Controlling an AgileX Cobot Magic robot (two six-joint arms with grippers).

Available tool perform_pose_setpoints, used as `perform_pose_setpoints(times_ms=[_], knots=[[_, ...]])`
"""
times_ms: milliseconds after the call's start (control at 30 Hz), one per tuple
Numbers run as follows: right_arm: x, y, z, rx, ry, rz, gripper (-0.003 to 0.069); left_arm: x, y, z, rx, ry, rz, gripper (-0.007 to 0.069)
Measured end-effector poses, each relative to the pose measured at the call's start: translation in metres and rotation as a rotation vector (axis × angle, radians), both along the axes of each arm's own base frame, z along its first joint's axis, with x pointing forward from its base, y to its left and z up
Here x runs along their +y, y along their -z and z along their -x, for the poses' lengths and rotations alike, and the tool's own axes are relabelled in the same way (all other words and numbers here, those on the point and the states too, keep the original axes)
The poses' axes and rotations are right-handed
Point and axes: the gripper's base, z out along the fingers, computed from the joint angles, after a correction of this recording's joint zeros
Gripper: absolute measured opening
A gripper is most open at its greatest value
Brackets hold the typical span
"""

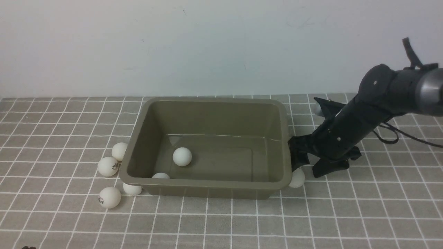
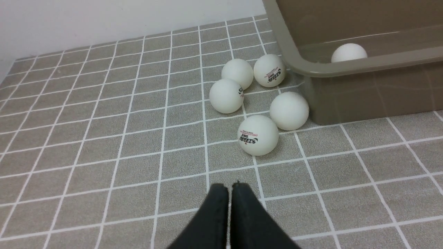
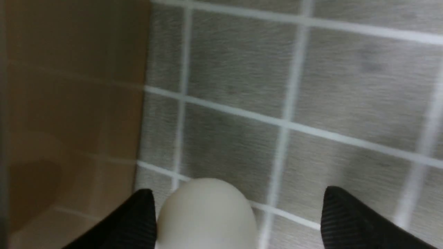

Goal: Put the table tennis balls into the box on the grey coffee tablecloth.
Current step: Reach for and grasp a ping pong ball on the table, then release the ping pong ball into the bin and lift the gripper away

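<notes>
1. On the grey-brown cloth with its grid of thin white lines (image 1: 346, 221) stands the shallow olive-grey plastic box with rounded corners (image 1: 207, 191).
2. Inside the box lie two small white table tennis balls. One (image 1: 182, 156) rests on the glossy floor towards the left, and the other (image 1: 160, 175) is half hidden behind the near wall.
3. By the box's left near corner, the left wrist view shows a cluster of five more balls (image 2: 258, 134). The front view shows only four of them.
4. An eighth ball (image 1: 297, 178) sits on the cloth just beside the box's right near corner, partly covered by the flared rim.
5. The right claw (image 1: 311, 164) is low over that ball with its jaws wide apart. The ball lies between them, close to one finger, but the blurred right wrist view does not show whether they touch.
6. The left claw (image 2: 230, 188) has its fingers pressed together and holds nothing. It is held well back from the cluster, above the table, and its base is cut off at the picture's edge.
</notes>
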Motion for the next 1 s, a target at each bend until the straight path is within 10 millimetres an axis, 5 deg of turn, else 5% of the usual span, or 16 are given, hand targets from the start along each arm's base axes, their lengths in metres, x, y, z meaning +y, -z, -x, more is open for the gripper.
perform_pose_setpoints(times_ms=[133, 200, 233, 467, 733, 900, 1000], knots=[[0.007, 0.002, 0.001, -0.006, 0.001, 0.029, 0.0508, 0.0, 0.0, 0.0, 0.0, 0.0, 0.0, -0.0005], [0.004, 0.005, 0.002, -0.001, -0.01, 0.077, 0.0358, 0.0, 0.0, 0.0, 0.0, 0.0, 0.0, -0.0005], [0.003, 0.005, 0.002, 0.01, -0.002, 0.081, 0.0339, 0.0, 0.0, 0.0, 0.0, 0.0, 0.0, -0.0005], [-0.008, -0.012, 0.009, 0.011, -0.036, 0.182, 0.0358, 0.0, 0.0, 0.0, 0.0, 0.0, 0.0, -0.0005], [0.014, -0.101, 0.025, -0.261, -0.001, 0.022, 0.0357, 0.0, 0.0, 0.0, 0.0, 0.0, 0.0, -0.0005], [0.05, -0.103, 0.029, -0.352, -0.072, -0.029, 0.0362, 0.0, 0.0, 0.0, 0.0, 0.0, 0.0, -0.0005], [0.069, -0.092, 0.023, -0.353, -0.111, -0.031, 0.0437, 0.0, 0.0, 0.0, 0.0, 0.0, 0.0, -0.0005]])
